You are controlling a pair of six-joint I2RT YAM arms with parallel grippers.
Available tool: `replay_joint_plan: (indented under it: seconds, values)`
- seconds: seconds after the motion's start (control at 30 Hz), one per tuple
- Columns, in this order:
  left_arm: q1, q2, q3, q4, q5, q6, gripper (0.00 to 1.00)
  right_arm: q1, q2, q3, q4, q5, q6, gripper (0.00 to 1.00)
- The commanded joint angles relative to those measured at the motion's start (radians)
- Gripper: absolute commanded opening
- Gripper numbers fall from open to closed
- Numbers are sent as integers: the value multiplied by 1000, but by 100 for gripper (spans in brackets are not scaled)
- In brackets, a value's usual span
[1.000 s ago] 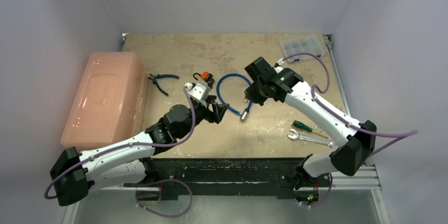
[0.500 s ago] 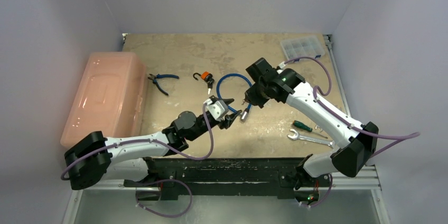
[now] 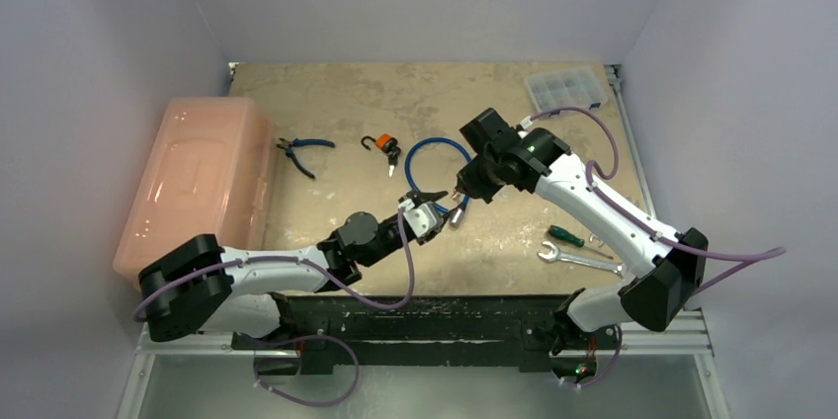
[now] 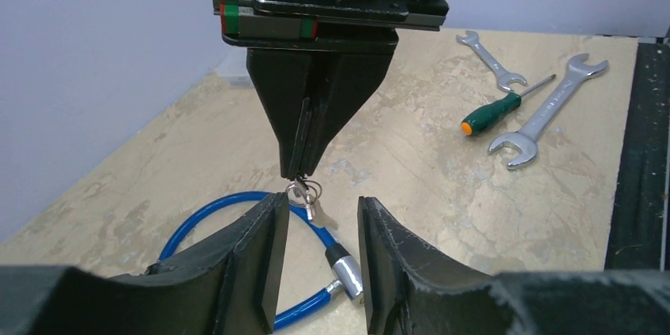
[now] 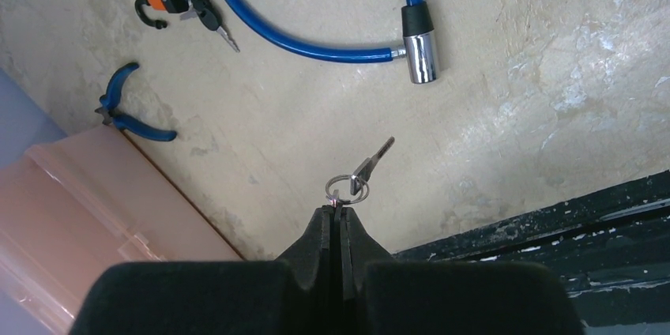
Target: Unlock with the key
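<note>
My right gripper is shut on a small silver key on a ring. A second key dangles from that ring above the table. The blue cable lock lies below it, with its silver cylinder on the table. My left gripper is open and empty, well above the table. In the left wrist view its fingers frame the hanging key and the lock cylinder. The right gripper hangs just beyond them.
An orange padlock with keys and blue pliers lie left of the cable. A pink plastic box fills the left side. Two wrenches and a green screwdriver lie at the near right. A clear organiser sits far right.
My left arm has moved a little to the right, bringing its open gripper close to the right gripper. The right gripper has barely moved.
</note>
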Motion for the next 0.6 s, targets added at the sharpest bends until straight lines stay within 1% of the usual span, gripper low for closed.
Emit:
replay_joint_plan:
  seconds: [0.0,0.13,0.33,0.47,0.53,0.57]
  values:
    - [-5,10,17,108,-29,29,39,-3,-20,-3,-7,8,9,0]
    - [-5,26,21,125,-38,31,36,-3,-18,-7,7,-4,-2,0]
    - [-6,64,44,119,-41,42,34,-3,-17,-9,13,-19,-12,0]
    - [-12,89,69,114,-53,48,29,-4,-21,-11,15,-24,-17,0]
    - [-16,103,78,115,-65,58,24,-3,-21,-11,16,-24,-17,0]
    - [-17,110,83,113,-70,64,20,-3,-23,-13,15,-24,-18,0]
